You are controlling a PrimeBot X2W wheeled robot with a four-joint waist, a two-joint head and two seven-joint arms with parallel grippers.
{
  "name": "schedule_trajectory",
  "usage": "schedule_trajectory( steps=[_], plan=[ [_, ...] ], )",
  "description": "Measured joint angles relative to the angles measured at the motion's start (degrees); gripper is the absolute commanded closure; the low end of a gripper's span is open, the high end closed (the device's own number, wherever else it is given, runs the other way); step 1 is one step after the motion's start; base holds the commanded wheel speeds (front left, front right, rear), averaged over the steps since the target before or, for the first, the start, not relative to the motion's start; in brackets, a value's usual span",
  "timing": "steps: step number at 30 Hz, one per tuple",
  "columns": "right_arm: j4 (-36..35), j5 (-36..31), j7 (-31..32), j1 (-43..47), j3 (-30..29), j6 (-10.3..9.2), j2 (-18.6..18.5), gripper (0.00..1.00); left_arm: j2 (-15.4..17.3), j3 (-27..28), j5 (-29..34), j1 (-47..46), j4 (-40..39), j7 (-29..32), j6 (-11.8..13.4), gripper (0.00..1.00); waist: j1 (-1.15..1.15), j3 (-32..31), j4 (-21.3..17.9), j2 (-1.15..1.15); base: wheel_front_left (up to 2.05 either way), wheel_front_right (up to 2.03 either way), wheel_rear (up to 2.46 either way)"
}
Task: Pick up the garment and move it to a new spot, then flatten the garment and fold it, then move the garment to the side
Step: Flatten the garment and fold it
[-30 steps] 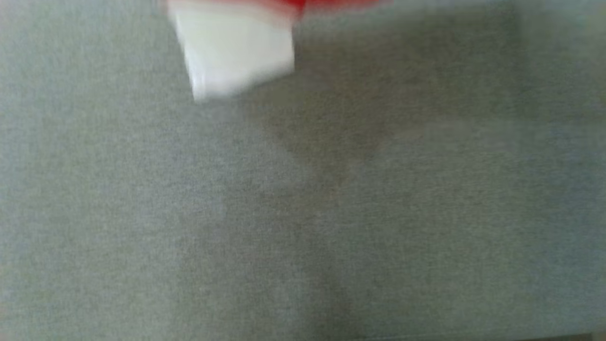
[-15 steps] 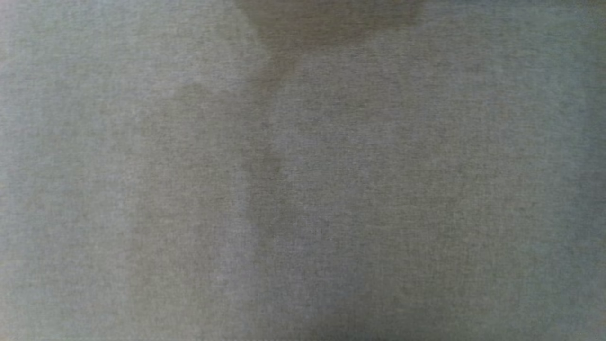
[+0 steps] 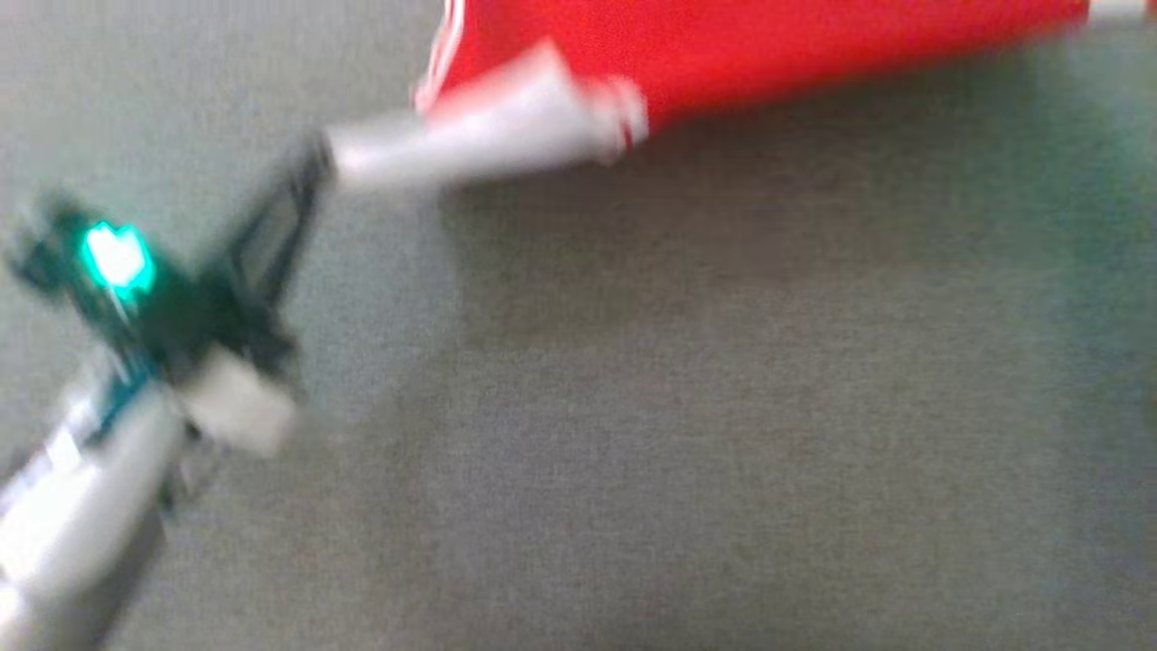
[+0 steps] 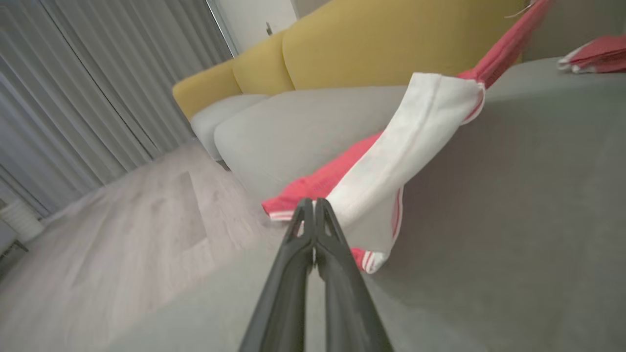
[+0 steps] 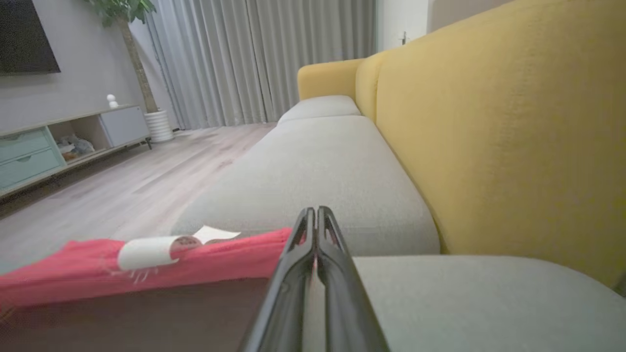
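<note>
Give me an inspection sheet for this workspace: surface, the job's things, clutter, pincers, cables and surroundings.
Surface: grey sofa seat, shadowed beneath the garment.
Job's things: red garment with a white panel, stretched between both pincers, partly raised off the seat.
Clutter: a separate red-and-white cloth lying further along the seat.
Pincers: left pincer shut on the garment by the white panel; right pincer shut on its red edge.
Cables: nothing seen.
Surroundings: yellow backrest, grey curtains, wooden floor, low cabinet, potted plant.
</note>
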Motion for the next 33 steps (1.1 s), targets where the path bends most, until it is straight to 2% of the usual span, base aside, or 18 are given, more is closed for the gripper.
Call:
schedule_trajectory(
  steps=[6,12,16,23,33],
  plan=[
    [-7.5,-0.3,-0.1,19.8,-5.5,0.00,1.6,1.00,2.1,-1.5,-4.2,18.9,-7.4,0.0,5.5,1.00,-0.01,-5.8,-1.3,0.00,0.00,0.00,0.00],
    [-16.7,-1.2,1.3,35.6,-11.5,0.00,5.0,1.00,4.3,-1.8,-5.8,25.7,-11.9,0.2,8.0,1.00,0.00,-8.5,-1.6,0.00,0.00,0.00,0.00],
    [-22.4,-3.4,3.4,41.5,-15.0,0.00,8.0,1.00,5.0,-2.7,-5.8,28.2,-13.8,1.6,9.1,1.00,0.01,-8.5,-1.8,0.00,0.00,0.00,0.00],
    [-26.7,-5.9,7.3,41.2,-18.7,0.00,11.3,1.00,5.1,-2.7,-5.6,27.5,-14.4,2.1,9.6,1.00,0.02,-6.9,-2.3,0.00,0.00,0.00,0.00],
    [-22.0,-7.4,10.3,28.6,-17.4,0.00,10.7,1.00,1.1,-3.0,-0.9,8.1,-6.4,2.7,3.8,1.00,0.03,-2.3,-1.9,0.00,0.00,0.00,0.00]
  ],
)
